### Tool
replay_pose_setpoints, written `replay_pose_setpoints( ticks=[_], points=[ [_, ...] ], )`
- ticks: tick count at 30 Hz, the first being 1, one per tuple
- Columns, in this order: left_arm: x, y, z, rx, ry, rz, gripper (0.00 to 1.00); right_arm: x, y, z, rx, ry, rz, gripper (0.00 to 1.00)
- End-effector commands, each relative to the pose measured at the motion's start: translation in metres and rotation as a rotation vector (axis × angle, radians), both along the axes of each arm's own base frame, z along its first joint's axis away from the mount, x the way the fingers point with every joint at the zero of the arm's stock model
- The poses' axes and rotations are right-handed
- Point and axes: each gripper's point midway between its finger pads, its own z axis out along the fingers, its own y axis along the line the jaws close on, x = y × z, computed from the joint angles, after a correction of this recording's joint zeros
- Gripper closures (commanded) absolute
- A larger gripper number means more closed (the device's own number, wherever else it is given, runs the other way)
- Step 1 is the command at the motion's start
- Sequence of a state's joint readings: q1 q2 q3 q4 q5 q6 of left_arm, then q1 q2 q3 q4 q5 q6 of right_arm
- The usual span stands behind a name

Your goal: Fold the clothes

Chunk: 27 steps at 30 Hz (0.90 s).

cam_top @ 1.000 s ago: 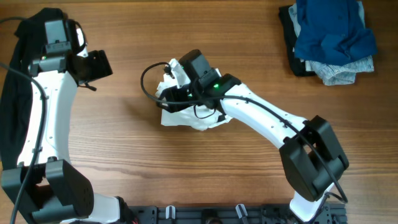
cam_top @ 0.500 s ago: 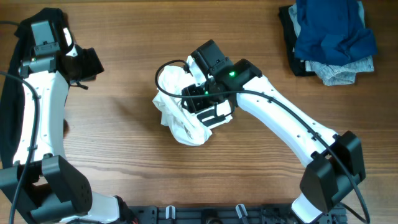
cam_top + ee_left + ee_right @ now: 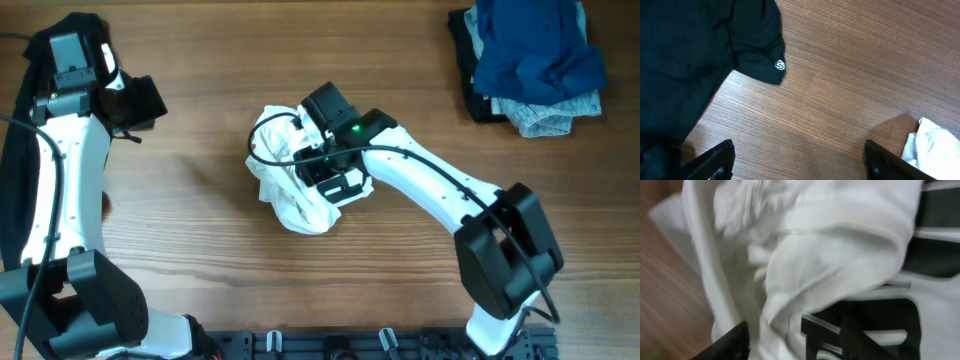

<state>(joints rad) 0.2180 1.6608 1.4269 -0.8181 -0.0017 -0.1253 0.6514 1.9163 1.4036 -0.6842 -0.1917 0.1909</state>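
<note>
Zero garments are neatly folded: the white T-shirt (image 3: pixel 288 200) is lying crumpled mid-way across the surface (image 3: pixel 200 260) under the right gripper (image 3: pixel 318 170), which has no hold on it yet. The left gripper (image 3: pixel 800 162) is hovering wide open, empty, beside the black garment (image 3: pixel 690 55); the far pile (image 3: pixel 530 70) is waiting.

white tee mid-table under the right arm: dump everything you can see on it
The white T-shirt is soft fabric, crumpled into a lumpy heap rather than spread flat, near the middle of the wooden table. The right wrist view shows deep folds, a stitched seam and bold black block print partly buried in creases. The right gripper is coming down above it, fingers open; they do not pinch it yet. That arm's black cable arcs over its upper-left edge.
</note>
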Motion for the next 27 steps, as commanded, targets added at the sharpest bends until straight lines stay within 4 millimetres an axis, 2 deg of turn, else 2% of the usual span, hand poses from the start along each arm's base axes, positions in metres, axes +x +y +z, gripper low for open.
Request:
replay_pose_setpoints(
  ticks=[1, 4, 8, 12, 13, 14, 20, 21, 27],
  points=[
    [0.001, 0.0, -0.005, -0.01, 0.008, -0.006, 0.18, 0.016, -0.01, -0.015, -0.074, -0.057, -0.059, 0.44],
    [0.001, 0.0, -0.005, -0.01, 0.008, -0.006, 0.18, 0.026, -0.016, -0.023, -0.103, -0.078, -0.105, 0.45],
    [0.001, 0.0, -0.005, -0.01, 0.008, -0.006, 0.18, 0.032, -0.011, -0.032, -0.091, -0.087, -0.107, 0.49],
    [0.001, 0.0, -0.005, -0.01, 0.008, -0.006, 0.18, 0.04, -0.004, -0.028, -0.057, -0.116, -0.106, 0.54],
    [0.001, 0.0, -0.005, -0.01, 0.008, -0.006, 0.18, 0.042, -0.001, -0.026, -0.043, -0.125, -0.105, 0.57],
    [0.001, 0.0, -0.005, -0.01, 0.008, -0.006, 0.18, 0.047, 0.003, -0.02, -0.028, -0.141, -0.105, 0.65],
    [0.001, 0.0, -0.004, -0.01, 0.007, -0.006, 0.18, 0.064, 0.022, 0.011, 0.05, -0.197, -0.098, 0.86],
    [0.001, 0.0, -0.005, -0.01, 0.006, -0.006, 0.18, 0.071, 0.027, 0.018, 0.078, -0.218, -0.113, 0.96],
    [0.003, 0.0, -0.004, -0.008, -0.003, -0.006, 0.18, 0.084, 0.052, 0.041, 0.25, -0.234, -0.182, 0.96]
  ],
)
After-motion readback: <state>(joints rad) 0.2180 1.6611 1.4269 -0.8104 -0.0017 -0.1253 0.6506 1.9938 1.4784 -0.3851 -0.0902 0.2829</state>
